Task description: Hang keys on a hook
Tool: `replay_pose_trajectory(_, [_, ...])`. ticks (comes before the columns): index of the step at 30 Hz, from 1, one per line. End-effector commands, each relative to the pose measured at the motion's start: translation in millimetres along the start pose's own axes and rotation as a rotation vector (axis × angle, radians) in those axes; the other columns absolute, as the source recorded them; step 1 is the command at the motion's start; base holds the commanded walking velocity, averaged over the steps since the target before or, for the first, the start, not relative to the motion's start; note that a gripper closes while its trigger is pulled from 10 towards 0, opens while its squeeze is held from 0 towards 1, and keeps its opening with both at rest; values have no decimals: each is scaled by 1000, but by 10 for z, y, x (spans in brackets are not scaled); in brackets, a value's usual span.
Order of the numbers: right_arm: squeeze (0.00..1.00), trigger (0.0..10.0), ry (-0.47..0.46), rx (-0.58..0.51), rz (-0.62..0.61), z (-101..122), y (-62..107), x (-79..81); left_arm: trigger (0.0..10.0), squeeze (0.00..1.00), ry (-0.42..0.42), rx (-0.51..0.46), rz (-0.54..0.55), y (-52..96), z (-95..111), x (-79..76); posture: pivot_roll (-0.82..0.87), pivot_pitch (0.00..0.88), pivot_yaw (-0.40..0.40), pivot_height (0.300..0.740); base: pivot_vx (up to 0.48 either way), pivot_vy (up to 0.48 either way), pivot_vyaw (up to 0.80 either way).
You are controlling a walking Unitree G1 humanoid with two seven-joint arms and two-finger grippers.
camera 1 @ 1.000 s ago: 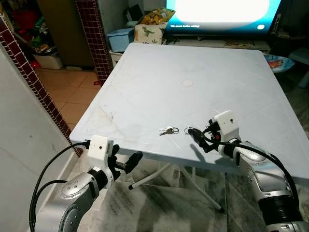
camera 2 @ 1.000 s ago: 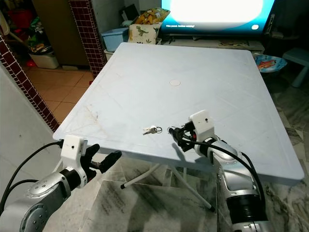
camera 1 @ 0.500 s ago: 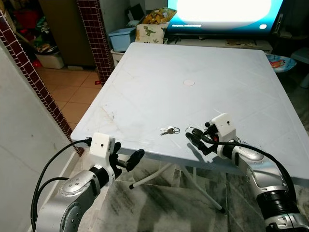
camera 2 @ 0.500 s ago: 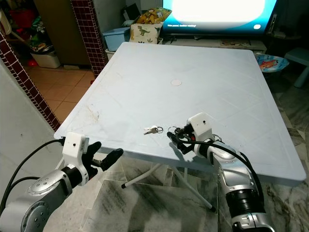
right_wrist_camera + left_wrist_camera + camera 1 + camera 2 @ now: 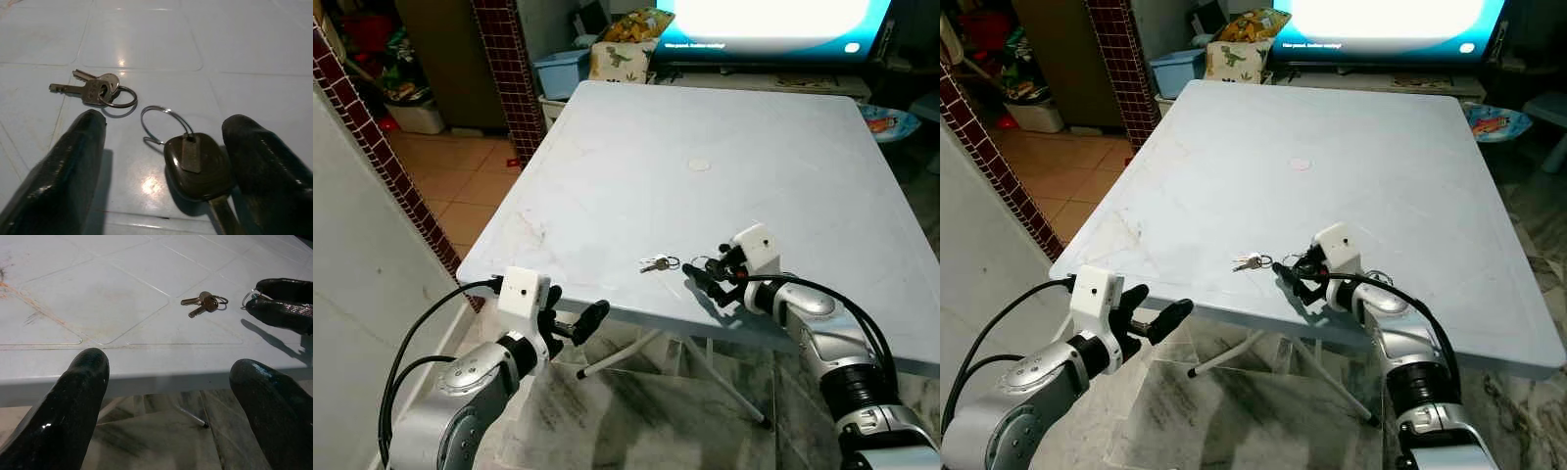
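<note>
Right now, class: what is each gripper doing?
Left gripper: jaws open, empty, below the table edge.
Right gripper: jaws open on the table, either side of a dark-headed key, not gripping.

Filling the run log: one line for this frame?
right pincer: open, astride fob | keys: on table | left pincer: open, below edge

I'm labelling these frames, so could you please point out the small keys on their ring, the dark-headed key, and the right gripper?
small keys (image 5: 95, 90): right wrist view, on the key heads.
dark-headed key (image 5: 198, 166): right wrist view, on its dark head.
right gripper (image 5: 703, 284): left eye view, between the fingertips.
</note>
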State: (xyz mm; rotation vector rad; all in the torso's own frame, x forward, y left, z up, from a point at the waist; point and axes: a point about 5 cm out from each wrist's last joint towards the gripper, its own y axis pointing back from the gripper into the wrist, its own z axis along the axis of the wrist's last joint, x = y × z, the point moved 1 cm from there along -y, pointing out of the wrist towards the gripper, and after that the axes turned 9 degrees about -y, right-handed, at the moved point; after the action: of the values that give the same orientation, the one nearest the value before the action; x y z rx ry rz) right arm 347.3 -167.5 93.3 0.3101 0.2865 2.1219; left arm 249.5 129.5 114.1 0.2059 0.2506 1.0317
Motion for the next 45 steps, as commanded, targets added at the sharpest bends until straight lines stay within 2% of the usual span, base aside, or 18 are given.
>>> replay_pose_trajectory(1, [0, 3373, 11, -21, 22, 77, -43, 11, 10000, 0, -12, 8, -2, -1, 7, -3, 47, 59, 65, 740, 0, 0, 0])
replay_pose_trajectory(3, [0, 3255, 11, -20, 23, 74, -46, 11, 10000, 0, -12, 8, -2, -2, 6, -4, 47, 59, 65, 740, 0, 0, 0])
replay_pose_trajectory(4, [0, 2471, 11, -19, 23, 70, -52, 10, 10000, 0, -12, 8, -2, -3, 6, -5, 47, 59, 65, 740, 0, 0, 0])
replay_pose_trajectory(5, [0, 275, 11, -20, 24, 71, -58, 10, 10000, 0, -12, 8, -2, -4, 7, -7, 49, 60, 63, 740, 0, 0, 0])
replay_pose_trajectory(7, [0, 0, 12, -21, 24, 74, -65, 10, 10000, 0, -11, 8, -2, -5, 7, -7, 49, 60, 63, 740, 0, 0, 0])
replay_pose_trajectory(36, [0, 0, 11, -45, 25, 37, -75, 25, 10000, 0, -13, 10, -6, -22, 1, -21, 45, 59, 62, 740, 0, 0, 0])
replay_pose_trajectory(45, [0, 0, 11, -59, -8, 41, -62, 3, 10000, 0, -15, 8, -9, -34, 5, -25, 42, 55, 61, 740, 0, 0, 0])
